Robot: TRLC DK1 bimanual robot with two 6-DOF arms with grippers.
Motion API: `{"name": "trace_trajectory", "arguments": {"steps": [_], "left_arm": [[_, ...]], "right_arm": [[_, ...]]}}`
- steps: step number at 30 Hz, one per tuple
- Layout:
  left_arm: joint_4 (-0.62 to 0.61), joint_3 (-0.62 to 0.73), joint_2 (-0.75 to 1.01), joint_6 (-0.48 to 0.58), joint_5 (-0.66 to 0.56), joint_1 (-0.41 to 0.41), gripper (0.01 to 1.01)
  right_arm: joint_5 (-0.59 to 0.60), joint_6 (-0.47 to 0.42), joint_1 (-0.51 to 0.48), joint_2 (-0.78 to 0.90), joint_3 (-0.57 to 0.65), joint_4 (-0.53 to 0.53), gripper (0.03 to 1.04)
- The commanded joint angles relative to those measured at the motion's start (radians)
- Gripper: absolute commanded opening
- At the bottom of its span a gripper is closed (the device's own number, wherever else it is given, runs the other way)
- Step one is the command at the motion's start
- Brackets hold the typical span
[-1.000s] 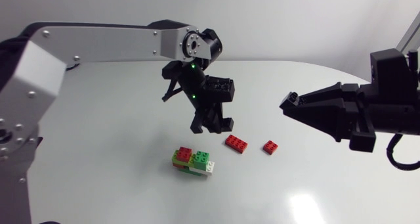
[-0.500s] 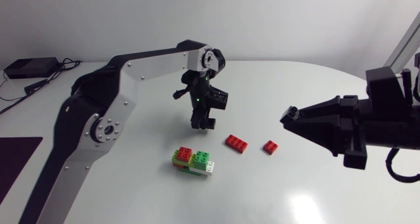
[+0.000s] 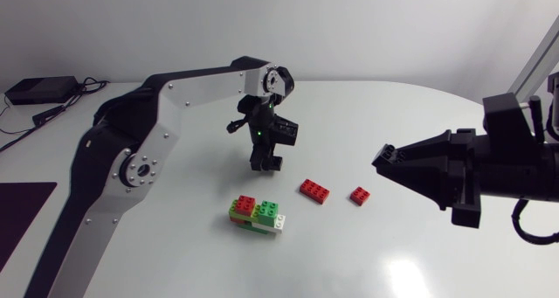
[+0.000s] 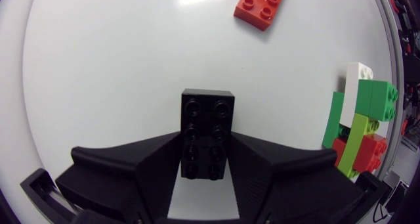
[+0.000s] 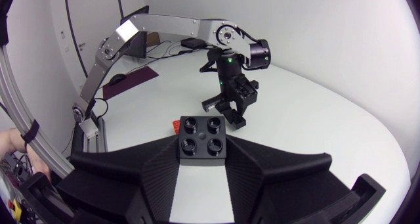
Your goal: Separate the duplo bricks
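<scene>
The left jaws clamped a black brick over the worktop. A red brick lay ahead of them and the mixed stack beside them. The right jaws gripped a small black brick, well apart from those.

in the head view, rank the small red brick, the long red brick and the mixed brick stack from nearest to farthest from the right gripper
From the right gripper:
1. small red brick, on the table closest to the gripper's tip.
2. long red brick, one step further toward the left arm's side.
3. mixed brick stack, green, red and white, farthest, beyond the long brick.
</scene>
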Motion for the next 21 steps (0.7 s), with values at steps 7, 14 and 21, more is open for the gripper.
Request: {"name": "trace_trajectory", "arguments": {"steps": [7,14,21], "left_arm": [[-0.001,-0.056,0.023,0.004,-0.006,0.008,0.716],[0.019,-0.071,-0.034,-0.003,0.023,0.026,0.910],[0.039,-0.116,-0.190,-0.039,0.129,0.066,0.949]], "right_arm": [[0.008,-0.018,0.001,0.006,-0.039,0.008,0.32],[0.086,-0.040,0.001,0.083,-0.034,0.071,0.32],[0.213,-0.075,0.028,0.362,0.067,0.189,0.32]]}}
